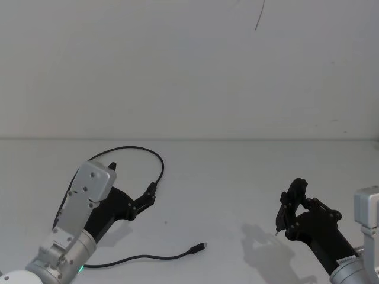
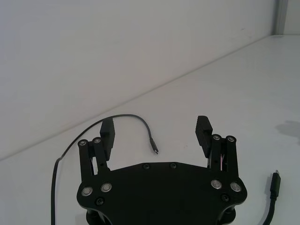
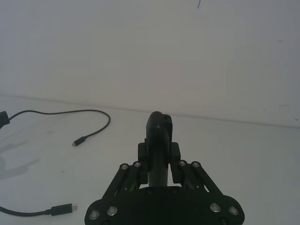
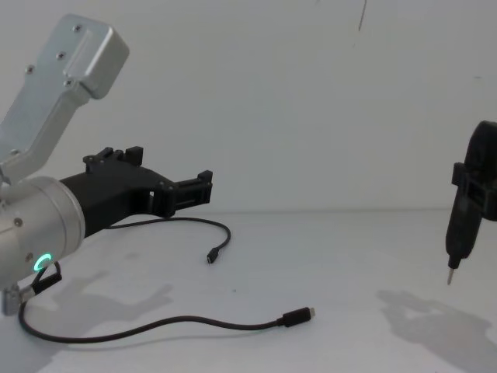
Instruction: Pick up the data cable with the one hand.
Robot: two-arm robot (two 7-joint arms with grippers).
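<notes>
Left gripper [image 2: 154,127], me: jaws spread wide, holding nothing. Hovering above table [image 1: 237,177], one pad each side of small plug [image 2: 153,149] lying just ahead. I judge this lines me up to drop and pinch. Data cable [image 4: 178,320]: thin, black, limp, flat on table. Its arc curves under and ahead of jaws, rest runs beneath my wrist. Larger plug [image 4: 297,315], silver-tipped, lies well apart past right-side finger. Right gripper [image 1: 287,204] parked far off, closed.

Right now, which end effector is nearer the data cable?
Left. The left end effector hovers open just above the data cable's far loop. The right end effector, shut, sits off to the right, well apart from the cable's nearer plug.
</notes>
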